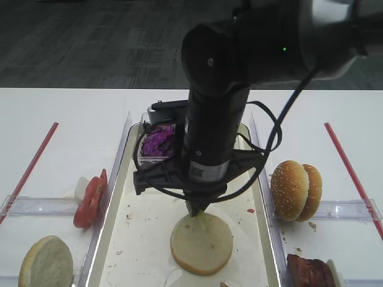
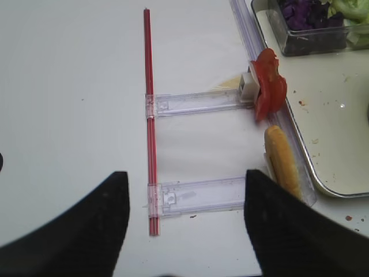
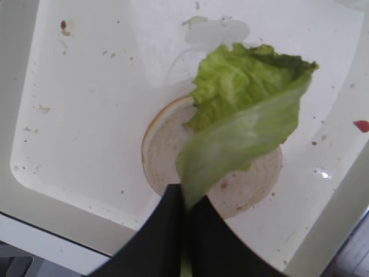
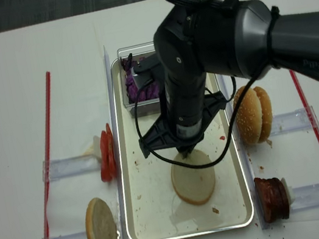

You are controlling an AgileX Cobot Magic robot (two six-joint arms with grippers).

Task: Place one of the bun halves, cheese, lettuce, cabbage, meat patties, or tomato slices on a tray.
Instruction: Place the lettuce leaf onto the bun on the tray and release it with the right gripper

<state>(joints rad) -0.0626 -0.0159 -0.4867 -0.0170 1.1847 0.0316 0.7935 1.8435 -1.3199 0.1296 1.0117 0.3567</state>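
My right gripper is shut on the stem end of a crinkly green lettuce leaf. The leaf hangs over a pale bun half that lies cut face up on the tray. From above, the gripper points straight down at the far edge of that bun half, and only a sliver of green shows under it. My left gripper is open over the bare white table left of the tray, holding nothing.
Tomato slices and a bun half stand in clear holders left of the tray. Sesame bun halves and meat patties stand on its right. A clear tub of purple cabbage sits at the tray's far end. Red strips flank both sides.
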